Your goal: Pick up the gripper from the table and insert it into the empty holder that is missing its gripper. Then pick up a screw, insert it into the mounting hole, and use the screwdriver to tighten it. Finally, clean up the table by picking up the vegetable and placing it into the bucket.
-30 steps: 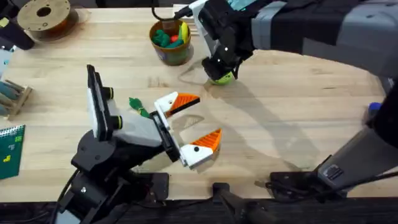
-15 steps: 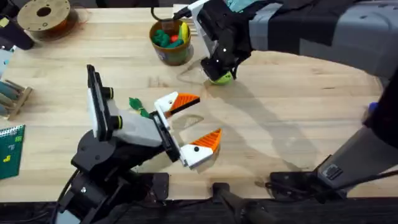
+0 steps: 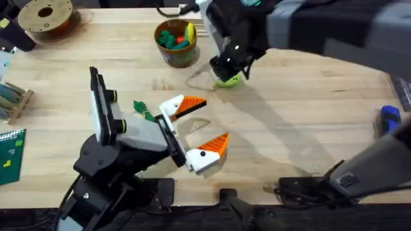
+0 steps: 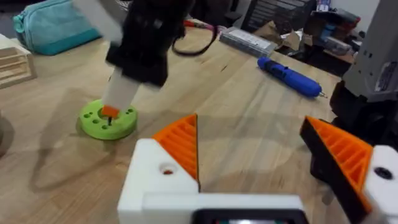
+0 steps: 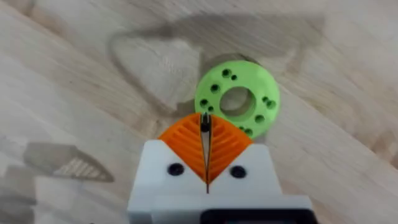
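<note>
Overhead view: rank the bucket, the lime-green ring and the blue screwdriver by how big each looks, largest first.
1. Bucket.
2. and 3. Lime-green ring and screwdriver: unsure, since the right arm covers part of each.

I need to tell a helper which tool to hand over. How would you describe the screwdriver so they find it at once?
Start at the light wooden table and go to its right edge, away from the bucket and the lime-green ring. The screwdriver lies there on its side, apart from the other things. Its thick bright-blue handle and thin metal tip, seen from the left wrist camera, set it apart.
</note>
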`<move>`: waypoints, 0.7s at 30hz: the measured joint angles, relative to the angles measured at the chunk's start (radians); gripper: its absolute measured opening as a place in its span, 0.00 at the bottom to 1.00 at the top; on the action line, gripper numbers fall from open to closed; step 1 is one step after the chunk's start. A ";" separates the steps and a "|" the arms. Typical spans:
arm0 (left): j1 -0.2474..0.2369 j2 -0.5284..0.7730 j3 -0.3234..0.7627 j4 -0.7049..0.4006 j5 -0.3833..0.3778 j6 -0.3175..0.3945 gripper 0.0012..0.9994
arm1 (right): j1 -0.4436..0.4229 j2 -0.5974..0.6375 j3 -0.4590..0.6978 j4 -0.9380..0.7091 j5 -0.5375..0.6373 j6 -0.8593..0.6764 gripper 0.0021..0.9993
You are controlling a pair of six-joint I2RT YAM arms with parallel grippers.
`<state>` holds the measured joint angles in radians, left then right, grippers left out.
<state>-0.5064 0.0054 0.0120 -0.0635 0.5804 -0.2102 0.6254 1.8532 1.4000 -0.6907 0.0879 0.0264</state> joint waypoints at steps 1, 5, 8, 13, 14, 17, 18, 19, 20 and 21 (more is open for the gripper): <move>0.000 0.000 0.000 0.000 0.000 0.000 0.99 | 0.000 -0.032 0.000 -0.016 0.000 -0.005 0.01; 0.000 0.000 0.000 0.000 0.000 0.000 0.99 | 0.000 -0.147 0.027 -0.105 -0.003 -0.018 0.01; 0.000 0.000 0.000 0.000 0.000 0.000 0.99 | 0.000 -0.211 0.077 -0.201 -0.025 -0.027 0.01; 0.000 0.000 0.000 0.000 0.000 0.000 0.99 | 0.017 -0.239 0.197 -0.343 -0.108 -0.038 0.01; 0.000 0.000 0.000 0.000 0.000 0.000 0.99 | 0.028 -0.239 0.225 -0.360 -0.125 -0.039 0.01; 0.000 0.000 0.000 0.000 0.000 0.000 0.99 | 0.071 -0.239 0.296 -0.386 -0.183 -0.043 0.01; 0.000 0.000 0.000 0.000 0.000 0.000 0.99 | 0.088 -0.239 0.317 -0.392 -0.206 -0.045 0.01; 0.000 0.000 0.000 0.000 0.000 0.000 0.99 | 0.105 -0.239 0.334 -0.398 -0.227 -0.046 0.01; 0.000 0.000 0.000 0.000 0.000 0.000 0.99 | 0.122 -0.239 0.347 -0.402 -0.246 -0.046 0.01; 0.000 0.000 0.000 0.000 0.000 0.000 0.99 | 0.140 -0.239 0.356 -0.403 -0.260 -0.046 0.01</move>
<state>-0.5064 0.0051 0.0120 -0.0635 0.5804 -0.2103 0.7651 1.6138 1.7562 -1.0939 -0.1725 -0.0193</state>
